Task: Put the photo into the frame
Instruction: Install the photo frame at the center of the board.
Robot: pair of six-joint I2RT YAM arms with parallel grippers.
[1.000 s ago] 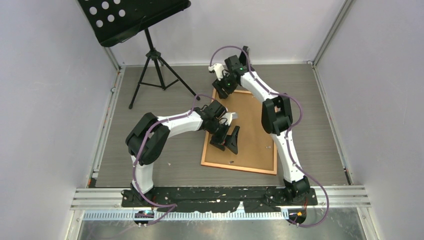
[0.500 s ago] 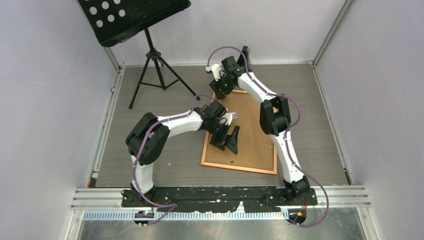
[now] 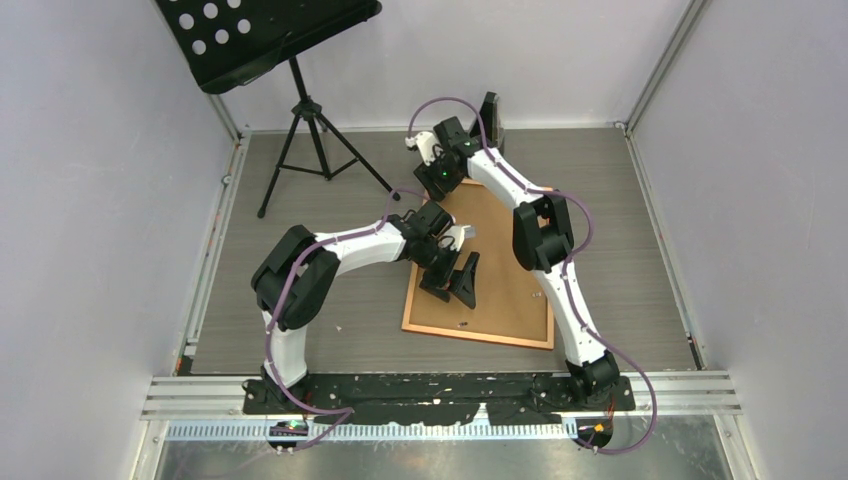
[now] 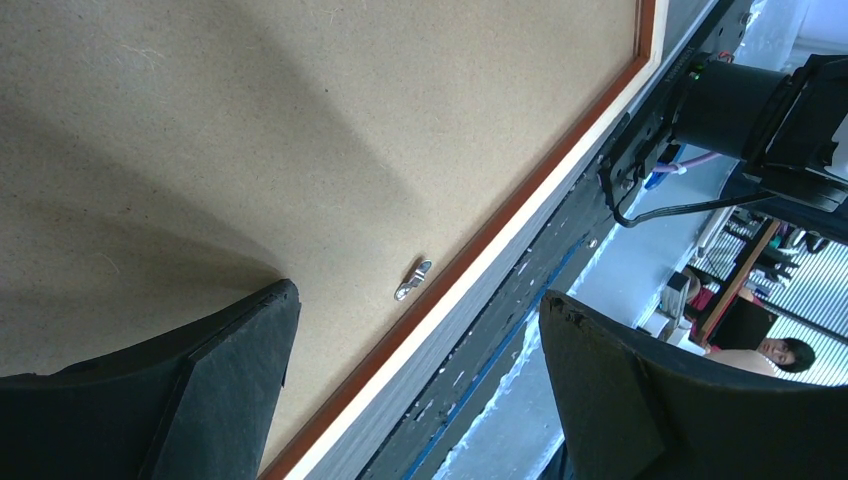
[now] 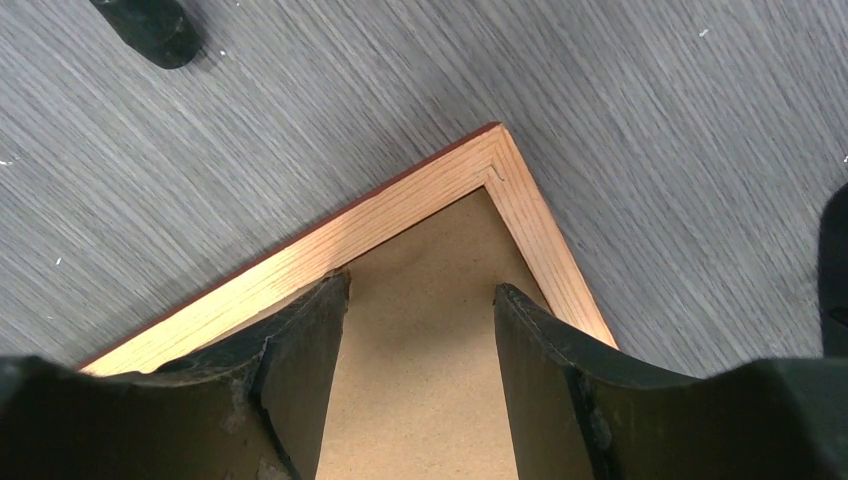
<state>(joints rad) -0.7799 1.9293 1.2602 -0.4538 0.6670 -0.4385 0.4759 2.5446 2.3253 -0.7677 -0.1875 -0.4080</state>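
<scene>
The frame lies face down on the grey wood-grain counter, turned slightly askew, its near edge towards the arm bases. A plain brown backing board fills its opening.

The left tool hangs over the left part of the board, towards the frame's near rail. In the left wrist view this tool is spread wide with nothing between its dark fingers. Below it are the fibreboard, a small metal turn clip lying on the board just inside the rail, and the red-brown frame edge.

The right tool is stretched out to the frame's far left corner. The right wrist view shows this tool with its fingers apart and gripping nothing. They straddle a strip of backing board just inside the mitred corner of pale wood. Whether the fingertips touch the board cannot be told. A black rounded foot sits on the counter beyond the corner.

A black music stand on a tripod stands at the far left of the counter.
</scene>
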